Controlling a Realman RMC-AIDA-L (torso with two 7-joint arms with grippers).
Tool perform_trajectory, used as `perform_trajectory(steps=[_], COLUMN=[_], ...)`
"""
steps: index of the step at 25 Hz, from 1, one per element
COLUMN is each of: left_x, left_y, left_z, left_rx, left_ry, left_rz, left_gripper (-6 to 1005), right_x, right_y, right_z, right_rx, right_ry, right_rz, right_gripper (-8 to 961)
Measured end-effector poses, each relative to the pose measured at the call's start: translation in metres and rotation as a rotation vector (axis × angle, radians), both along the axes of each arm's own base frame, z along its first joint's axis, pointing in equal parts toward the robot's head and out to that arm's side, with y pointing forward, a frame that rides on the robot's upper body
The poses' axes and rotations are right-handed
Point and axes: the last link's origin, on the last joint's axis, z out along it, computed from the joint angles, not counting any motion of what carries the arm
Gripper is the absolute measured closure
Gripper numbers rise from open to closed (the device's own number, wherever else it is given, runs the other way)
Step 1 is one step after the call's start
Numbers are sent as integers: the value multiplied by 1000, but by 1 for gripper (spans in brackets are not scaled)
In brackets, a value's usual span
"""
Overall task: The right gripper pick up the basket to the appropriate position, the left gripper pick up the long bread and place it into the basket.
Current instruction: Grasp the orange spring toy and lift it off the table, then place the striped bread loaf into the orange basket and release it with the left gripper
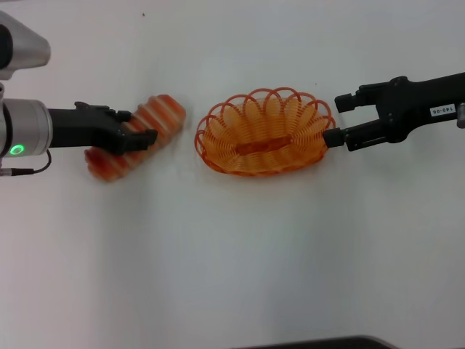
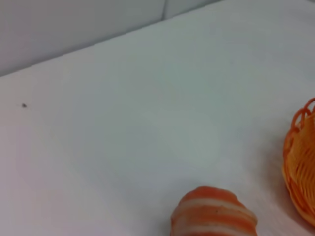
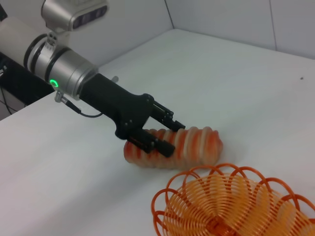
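While straddling the long bread (image 1: 134,138) on the tabletop (image 1: 232,276), left of the basket (image 1: 265,134), left gripper (image 1: 142,125) is sitting open around its middle, not clamping | right gripper (image 1: 336,120) is gaping open at basket's right rim | loaf likely light, squashy; mid-body grip seems best.

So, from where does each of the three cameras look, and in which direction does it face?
Head view: from above, looking down at the table; left end effector around the long bread, right end effector open at the basket.
Left wrist view: low over the table, looking past the bread's end to the basket's edge; no fingers show.
Right wrist view: faces the left end effector across the basket.
All three share bread and basket.
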Motion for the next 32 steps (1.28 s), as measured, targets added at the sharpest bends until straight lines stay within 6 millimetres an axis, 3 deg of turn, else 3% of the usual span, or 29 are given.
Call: perform_trajectory(steps=[10,15,23,26,32], left_x=[1,3,46,70,108], left_y=[1,3,10,14,19], left_z=[7,14,35,25,-23], left_rx=[42,54,50,-13,-161], left_ry=[-9,-19,-147,-160,-102], left_rz=[-22,-29,-134,-197,-301], left_gripper=[468,511,608,634,674], right_x=[-3,-5,-2,4,11], right_y=[5,8,6,3,-2], right_z=[5,7,10,14,16], right_rx=[24,23,8,0,-7], right_ry=[8,10,-8,-24,-28], right_rz=[-7,1,-16,-38,-59], right_gripper=[56,56,56,56,56])
